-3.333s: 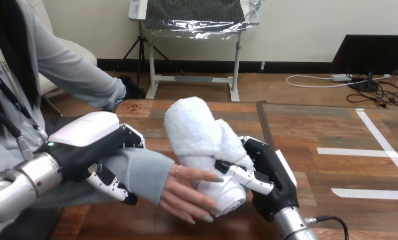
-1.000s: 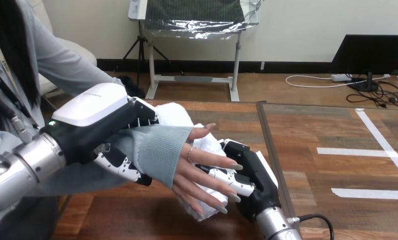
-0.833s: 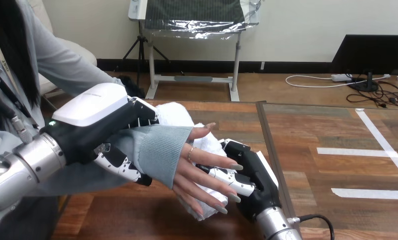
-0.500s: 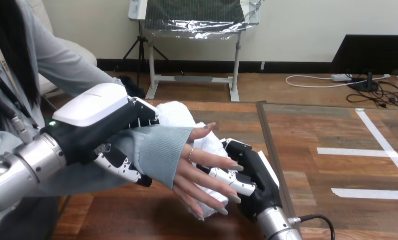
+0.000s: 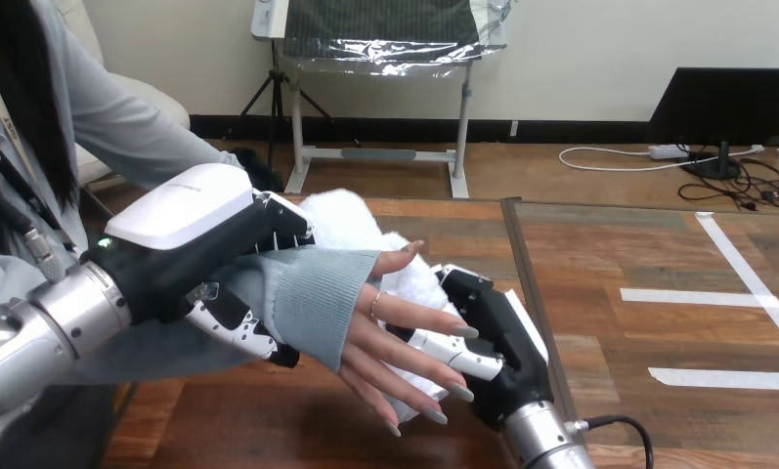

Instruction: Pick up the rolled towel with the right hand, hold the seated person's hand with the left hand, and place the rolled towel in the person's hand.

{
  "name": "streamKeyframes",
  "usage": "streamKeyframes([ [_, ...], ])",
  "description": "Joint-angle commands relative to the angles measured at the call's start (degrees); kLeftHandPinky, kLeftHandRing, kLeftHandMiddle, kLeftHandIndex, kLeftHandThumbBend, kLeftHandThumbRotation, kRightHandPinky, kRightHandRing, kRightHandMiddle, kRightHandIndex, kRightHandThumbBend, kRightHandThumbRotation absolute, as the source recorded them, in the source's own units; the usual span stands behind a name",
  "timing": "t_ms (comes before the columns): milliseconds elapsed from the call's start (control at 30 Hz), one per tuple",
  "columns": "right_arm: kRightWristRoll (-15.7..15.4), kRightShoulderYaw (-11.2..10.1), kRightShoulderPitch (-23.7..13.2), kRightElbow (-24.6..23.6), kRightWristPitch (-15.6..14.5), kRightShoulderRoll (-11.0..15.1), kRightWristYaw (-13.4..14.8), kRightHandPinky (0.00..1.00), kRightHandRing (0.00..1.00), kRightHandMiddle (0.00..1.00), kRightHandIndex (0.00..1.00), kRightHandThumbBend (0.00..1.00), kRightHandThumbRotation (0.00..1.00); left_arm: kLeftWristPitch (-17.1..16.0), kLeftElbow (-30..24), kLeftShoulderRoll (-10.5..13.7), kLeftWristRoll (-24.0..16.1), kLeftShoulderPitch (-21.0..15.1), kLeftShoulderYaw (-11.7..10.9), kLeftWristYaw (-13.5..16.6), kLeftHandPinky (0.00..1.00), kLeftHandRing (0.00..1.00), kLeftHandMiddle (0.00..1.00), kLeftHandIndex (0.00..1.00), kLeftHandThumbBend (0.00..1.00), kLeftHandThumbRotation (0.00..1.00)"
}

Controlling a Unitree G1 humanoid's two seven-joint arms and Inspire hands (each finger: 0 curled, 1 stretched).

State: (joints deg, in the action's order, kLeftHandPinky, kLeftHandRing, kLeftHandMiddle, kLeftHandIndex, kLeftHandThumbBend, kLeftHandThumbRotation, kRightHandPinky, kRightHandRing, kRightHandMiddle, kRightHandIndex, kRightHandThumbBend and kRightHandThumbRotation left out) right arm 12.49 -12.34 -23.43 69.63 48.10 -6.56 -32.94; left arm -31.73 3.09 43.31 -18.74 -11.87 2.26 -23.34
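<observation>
A: Where is the towel (image 5: 341,220) sitting for us right now?

B: We are gripping it in our right hand (image 5: 493,337), fingers wrapping round its lower end. It is slanting up toward eleven o'clock, above the table (image 5: 610,244). The person's hand (image 5: 395,342) is lying across its middle, palm against the cloth as far as we can judge.

A: Are their fingers closing on it?

B: No, they are stretching out straight toward five o'clock, over our right hand's fingers. So we are judging that the roll is resting against the palm, not being taken.

A: And our left hand (image 5: 185,244)?

B: It is sitting at nine o'clock of the person's hand, curling round the wrist over the grey sleeve (image 5: 317,293), shell on top and fingers hooking underneath.

A: What are we worrying about?

B: Letting go too soon. If we are opening the right hand while their fingers are lying flat, the towel is probably dropping to the table or unrolling, since it is looking soft. We are also risking catching their fingertips against our fingers as we pull away toward four o'clock. And twisting the wrist with our left hand would be tipping the palm off the roll.
</observation>
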Motion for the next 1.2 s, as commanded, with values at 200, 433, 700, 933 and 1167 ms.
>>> streamKeyframes([
  [200, 5.22, -0.51, -1.63, -8.72, 3.68, -1.78, -5.88, 0.19, 0.26, 0.39, 0.39, 0.52, 0.00, -1.59, 0.51, -1.14, 0.69, -3.69, -0.84, 1.68, 0.33, 0.39, 0.43, 0.45, 0.89, 0.00],
  [433, 8.68, 0.82, 1.69, -14.87, 3.54, -3.05, -9.99, 0.18, 0.25, 0.37, 0.37, 0.52, 0.00, -1.55, 1.24, -1.30, 0.72, -3.93, -0.74, 1.36, 0.34, 0.39, 0.44, 0.45, 0.89, 0.00],
  [700, 12.13, 3.63, 6.58, -23.99, 1.64, -3.96, -13.92, 0.15, 0.23, 0.35, 0.36, 0.51, 0.00, -2.22, 2.59, -1.34, 0.85, -4.63, -0.41, 1.16, 0.34, 0.39, 0.44, 0.46, 0.89, 0.00],
  [933, 14.22, 6.63, 11.20, -32.35, -1.13, -3.94, -15.66, 0.14, 0.23, 0.35, 0.36, 0.54, 0.00, -2.56, 3.62, -1.31, 0.96, -5.32, -0.13, 0.68, 0.34, 0.39, 0.44, 0.45, 0.88, 0.00],
  [1167, 13.84, 8.84, 14.63, -37.81, -0.38, -3.24, -14.98, 0.14, 0.23, 0.34, 0.34, 0.59, 0.00, -2.25, 3.93, -1.40, 0.93, -5.67, -0.10, 0.40, 0.34, 0.39, 0.44, 0.45, 0.88, 0.00],
])
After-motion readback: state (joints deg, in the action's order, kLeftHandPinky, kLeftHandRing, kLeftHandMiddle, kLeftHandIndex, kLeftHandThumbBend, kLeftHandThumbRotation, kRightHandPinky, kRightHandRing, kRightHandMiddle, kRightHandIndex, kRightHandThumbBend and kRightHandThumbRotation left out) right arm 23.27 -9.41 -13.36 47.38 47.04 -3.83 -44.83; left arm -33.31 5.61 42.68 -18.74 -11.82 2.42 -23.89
